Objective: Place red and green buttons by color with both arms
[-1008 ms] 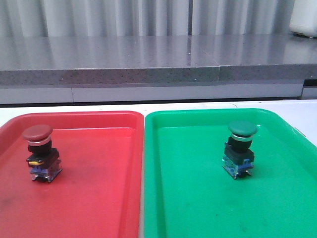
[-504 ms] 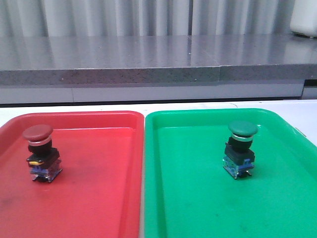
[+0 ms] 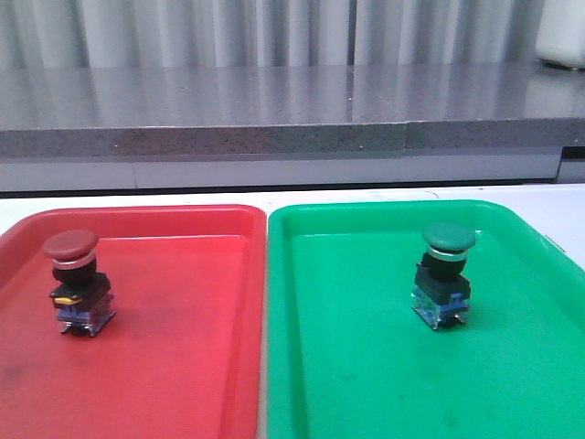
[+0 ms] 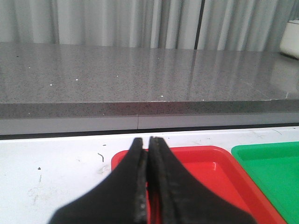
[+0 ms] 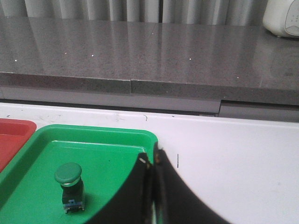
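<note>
The red button (image 3: 72,282) stands upright in the red tray (image 3: 183,366), near its left side. The green button (image 3: 444,273) stands upright in the green tray (image 3: 384,384), right of its middle; it also shows in the right wrist view (image 5: 70,186). Neither gripper shows in the front view. My left gripper (image 4: 147,142) is shut and empty, its tips high above the table. My right gripper (image 5: 152,157) is shut and empty, high above the table, apart from the green button.
The two trays lie side by side on a white table (image 3: 119,199). A grey stone ledge (image 3: 274,110) runs behind the table. A white object (image 3: 559,37) stands on the ledge at the far right.
</note>
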Robot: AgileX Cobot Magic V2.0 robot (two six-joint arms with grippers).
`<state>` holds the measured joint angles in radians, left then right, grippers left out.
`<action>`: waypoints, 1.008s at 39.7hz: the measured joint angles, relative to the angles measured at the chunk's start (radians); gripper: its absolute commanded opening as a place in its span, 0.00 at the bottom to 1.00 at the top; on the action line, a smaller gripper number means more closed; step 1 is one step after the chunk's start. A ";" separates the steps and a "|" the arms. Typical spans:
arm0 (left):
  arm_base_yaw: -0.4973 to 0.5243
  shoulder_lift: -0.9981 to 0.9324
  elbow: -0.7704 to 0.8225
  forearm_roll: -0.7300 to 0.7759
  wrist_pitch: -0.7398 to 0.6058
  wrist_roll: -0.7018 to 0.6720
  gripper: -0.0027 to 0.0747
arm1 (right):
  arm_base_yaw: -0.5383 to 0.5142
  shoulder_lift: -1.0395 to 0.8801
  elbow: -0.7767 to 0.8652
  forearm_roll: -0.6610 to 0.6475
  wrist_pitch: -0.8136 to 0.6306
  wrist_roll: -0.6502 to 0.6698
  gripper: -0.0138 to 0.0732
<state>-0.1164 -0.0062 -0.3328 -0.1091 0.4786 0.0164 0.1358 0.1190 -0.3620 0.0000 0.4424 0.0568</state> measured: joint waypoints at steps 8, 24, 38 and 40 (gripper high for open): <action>0.038 0.000 0.065 0.058 -0.032 -0.092 0.01 | 0.000 0.000 0.001 0.000 0.000 0.000 0.08; 0.105 0.000 0.337 0.099 -0.266 -0.125 0.01 | 0.000 0.000 0.001 0.000 0.000 0.000 0.08; 0.105 0.000 0.337 0.099 -0.312 -0.127 0.01 | 0.000 0.000 0.001 -0.005 0.000 0.000 0.08; 0.105 0.000 0.337 0.099 -0.312 -0.127 0.01 | 0.000 0.000 0.001 -0.005 0.000 0.000 0.08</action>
<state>-0.0118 -0.0062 0.0042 -0.0098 0.1662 -0.1102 0.1358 0.1190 -0.3612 -0.0053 0.4424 0.0568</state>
